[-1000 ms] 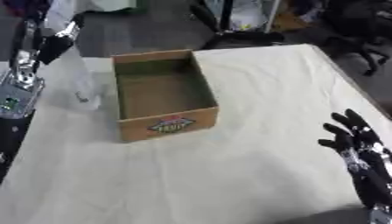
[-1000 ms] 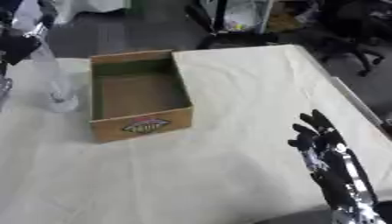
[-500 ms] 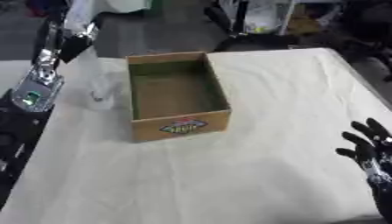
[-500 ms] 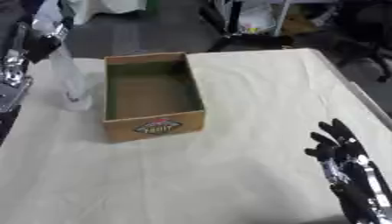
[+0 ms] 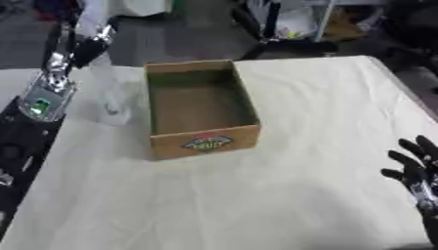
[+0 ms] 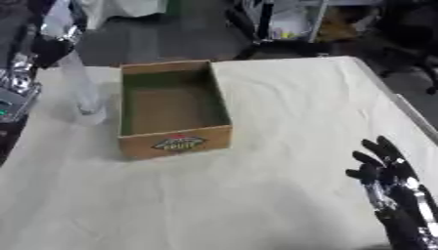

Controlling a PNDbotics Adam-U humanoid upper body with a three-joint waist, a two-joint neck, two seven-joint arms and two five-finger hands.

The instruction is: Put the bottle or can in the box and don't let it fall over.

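Beside the open cardboard box (image 5: 201,110), a clear plastic bottle (image 6: 81,88) stands upright.

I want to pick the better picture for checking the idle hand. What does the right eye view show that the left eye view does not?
Only the right eye view shows the right hand with the wrist and forearm below it, and a clear strip of floor beyond the table's right edge. Only the left eye view shows more of the black left arm running down its left side. Both show the open cardboard box, with nothing in it, the clear bottle upright on the table to the left of it, and the right hand open, fingers up, near the lower right corner.
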